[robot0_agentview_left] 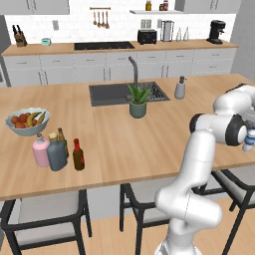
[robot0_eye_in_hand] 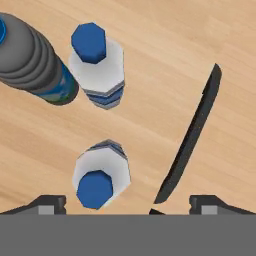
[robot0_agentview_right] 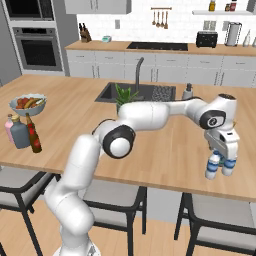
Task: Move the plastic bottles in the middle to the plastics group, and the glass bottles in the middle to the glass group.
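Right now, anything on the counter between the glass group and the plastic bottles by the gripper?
Nothing. In the right base view, bare wood runs from the glass group to the plastic bottles under the open gripper.

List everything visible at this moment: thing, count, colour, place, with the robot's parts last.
plastic bottles: two, clear-white with blue caps, island's right front edge, under the hand
pink bottle: one, brown stopper, island's left front
grey-blue bottle: one, cork stopper, beside the pink one
dark brown bottle: one, red cap, right of the grey-blue one
olive-brown bottle: one, behind the grey-blue one
fruit bowl: one, pale blue, island's left
potted plant: one, green, by the sink
soap dispenser: one, grey, right of the sink
gripper: open, above the nearest plastic bottle
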{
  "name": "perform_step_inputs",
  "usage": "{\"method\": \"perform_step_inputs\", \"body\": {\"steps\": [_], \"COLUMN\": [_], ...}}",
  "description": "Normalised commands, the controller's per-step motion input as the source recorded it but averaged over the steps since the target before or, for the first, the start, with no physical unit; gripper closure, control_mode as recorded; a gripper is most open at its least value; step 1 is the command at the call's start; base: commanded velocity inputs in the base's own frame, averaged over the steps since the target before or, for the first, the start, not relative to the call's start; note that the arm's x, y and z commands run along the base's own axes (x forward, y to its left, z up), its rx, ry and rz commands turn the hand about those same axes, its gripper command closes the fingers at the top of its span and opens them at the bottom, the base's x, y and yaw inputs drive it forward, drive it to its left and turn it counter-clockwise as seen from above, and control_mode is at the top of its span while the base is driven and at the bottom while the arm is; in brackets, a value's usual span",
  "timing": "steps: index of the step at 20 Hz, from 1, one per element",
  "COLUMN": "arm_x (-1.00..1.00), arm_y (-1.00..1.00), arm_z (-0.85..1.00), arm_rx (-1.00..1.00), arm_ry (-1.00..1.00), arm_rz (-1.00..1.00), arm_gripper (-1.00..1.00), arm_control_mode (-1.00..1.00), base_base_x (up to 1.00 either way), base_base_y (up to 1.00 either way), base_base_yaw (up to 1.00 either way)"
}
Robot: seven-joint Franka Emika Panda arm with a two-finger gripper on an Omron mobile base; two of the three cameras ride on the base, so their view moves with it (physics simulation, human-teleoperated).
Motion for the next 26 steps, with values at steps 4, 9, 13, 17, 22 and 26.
{"method": "perform_step_inputs", "body": {"steps": [4,9,13,17,22,26], "arm_x": [-0.54,-0.44,-0.35,-0.31,-0.25,-0.26], "arm_y": [0.59,0.79,0.89,0.92,0.97,0.94], "arm_z": [0.19,0.15,0.11,0.20,0.29,0.28], "arm_rx": [-0.03,-0.04,-0.03,0.00,0.00,0.00], "arm_ry": [-0.01,0.00,-0.01,0.00,0.00,0.00], "arm_rz": [0.00,0.00,0.01,0.07,0.16,0.26], "arm_gripper": [-1.00,-1.00,-1.00,-1.00,-1.00,-1.00], "arm_control_mode": [-1.00,-1.00,-1.00,-1.00,-1.00,-1.00], "base_base_x": [0.00,0.00,0.00,0.00,0.00,0.00], "base_base_y": [0.00,0.00,0.00,0.00,0.00,0.00], "base_base_yaw": [0.00,0.00,0.00,0.00,0.00,0.00]}}
